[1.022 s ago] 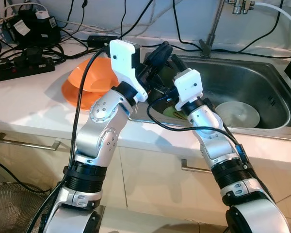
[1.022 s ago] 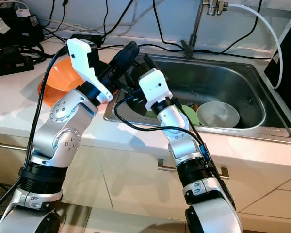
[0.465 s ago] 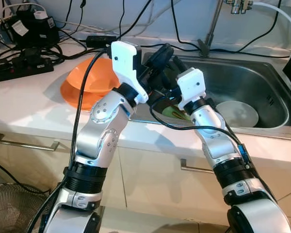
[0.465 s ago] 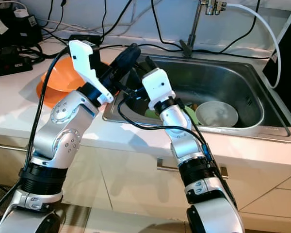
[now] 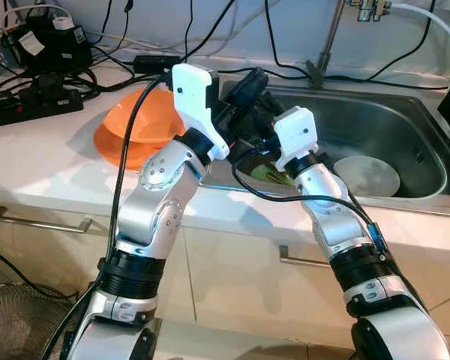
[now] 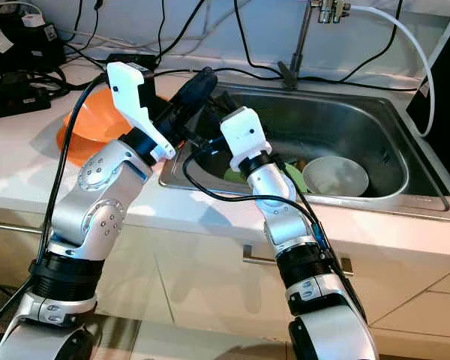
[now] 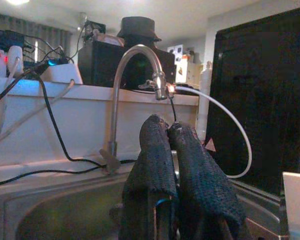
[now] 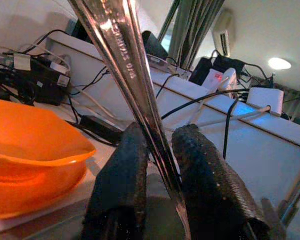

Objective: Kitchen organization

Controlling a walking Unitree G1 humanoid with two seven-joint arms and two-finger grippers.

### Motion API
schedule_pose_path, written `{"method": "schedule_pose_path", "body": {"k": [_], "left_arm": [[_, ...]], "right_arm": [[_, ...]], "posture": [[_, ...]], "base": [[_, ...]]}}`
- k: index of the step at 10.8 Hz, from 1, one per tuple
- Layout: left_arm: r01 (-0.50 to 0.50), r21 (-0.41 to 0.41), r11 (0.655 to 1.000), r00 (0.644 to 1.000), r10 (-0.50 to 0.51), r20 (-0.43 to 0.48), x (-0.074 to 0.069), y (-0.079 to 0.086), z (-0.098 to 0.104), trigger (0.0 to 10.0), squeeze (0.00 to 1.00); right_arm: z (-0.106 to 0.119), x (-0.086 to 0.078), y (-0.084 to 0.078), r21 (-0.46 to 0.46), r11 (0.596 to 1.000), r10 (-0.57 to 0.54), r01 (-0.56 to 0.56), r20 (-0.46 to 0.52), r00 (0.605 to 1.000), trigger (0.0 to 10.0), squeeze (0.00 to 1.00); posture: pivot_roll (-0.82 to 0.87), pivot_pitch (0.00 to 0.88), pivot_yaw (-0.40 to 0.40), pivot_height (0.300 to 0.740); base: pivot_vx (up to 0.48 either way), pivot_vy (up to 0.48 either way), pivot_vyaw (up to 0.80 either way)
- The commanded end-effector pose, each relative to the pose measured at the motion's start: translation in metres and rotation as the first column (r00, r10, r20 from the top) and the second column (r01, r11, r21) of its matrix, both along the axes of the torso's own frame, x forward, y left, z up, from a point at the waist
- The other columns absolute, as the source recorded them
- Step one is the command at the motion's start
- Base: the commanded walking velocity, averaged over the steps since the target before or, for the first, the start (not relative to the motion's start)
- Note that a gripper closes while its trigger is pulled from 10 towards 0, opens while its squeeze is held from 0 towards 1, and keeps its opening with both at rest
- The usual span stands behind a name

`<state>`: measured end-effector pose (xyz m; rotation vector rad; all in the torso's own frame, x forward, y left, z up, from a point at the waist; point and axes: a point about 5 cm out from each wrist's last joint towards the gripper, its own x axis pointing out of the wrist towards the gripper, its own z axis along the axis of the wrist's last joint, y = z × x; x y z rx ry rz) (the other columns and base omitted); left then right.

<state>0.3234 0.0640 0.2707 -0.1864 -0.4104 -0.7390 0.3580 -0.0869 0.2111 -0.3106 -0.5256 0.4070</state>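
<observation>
Both arms are raised over the left rim of the steel sink. My right gripper is shut on the shiny handle of a metal utensil, which sticks out past the fingertips. My left gripper is shut, fingertips pressed together and pointing at the faucet; a metal glint shows low between its fingers, unclear what. From the head, the left gripper crosses just above the right gripper. An orange bowl rests on the white counter, left of the sink.
A white bowl and a green item lie in the sink basin. Power strips and tangled cables crowd the back left of the counter. A white hose runs from the faucet. Cabinet drawers with metal handles are below.
The right gripper has edged slightly closer under the left gripper. Both stay shut and the bowls have not moved.
</observation>
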Motion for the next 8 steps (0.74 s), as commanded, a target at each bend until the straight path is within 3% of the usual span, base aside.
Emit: {"method": "schedule_pose_path", "body": {"k": [1,6,7,8], "left_arm": [[0.007,0.005,1.0,1.0,-0.007,0.016,-0.0027,-0.001,0.0037,10.0,0.0],[0.03,0.005,1.0,0.999,-0.03,0.015,-0.0053,-0.0027,0.0047,10.0,0.0],[0.024,0.001,1.0,1.0,-0.024,0.008,-0.0049,-0.0024,0.0044,10.0,1.0],[0.045,-0.005,0.999,0.999,-0.045,-0.004,-0.0053,-0.0031,0.0029,10.0,1.0]], "right_arm": [[-0.0007,0.0011,-0.0027,0.0,1.0,-0.011,0.011,-0.007,1.0,0.0,0.0],[-0.0026,0.0017,-0.0032,0.0,1.0,-0.017,0.017,-0.013,1.0,0.0,0.0],[-0.0028,0.0019,-0.0036,0.0,1.0,-0.018,0.018,-0.014,1.0,0.0,0.0],[-0.0031,0.0024,-0.0037,-0.001,1.0,-0.019,0.019,-0.016,1.0,0.0,0.0]], "posture": [[0.22,0.038,0.005,0.74],[0.22,0.038,0.004,0.74],[0.22,0.038,0.003,0.74],[0.22,0.036,0.002,0.74]], "base": [[0.0,0.0,0.0],[0.0,0.0,0.0],[0.0,0.0,0.0],[0.0,0.0,0.0]]}}
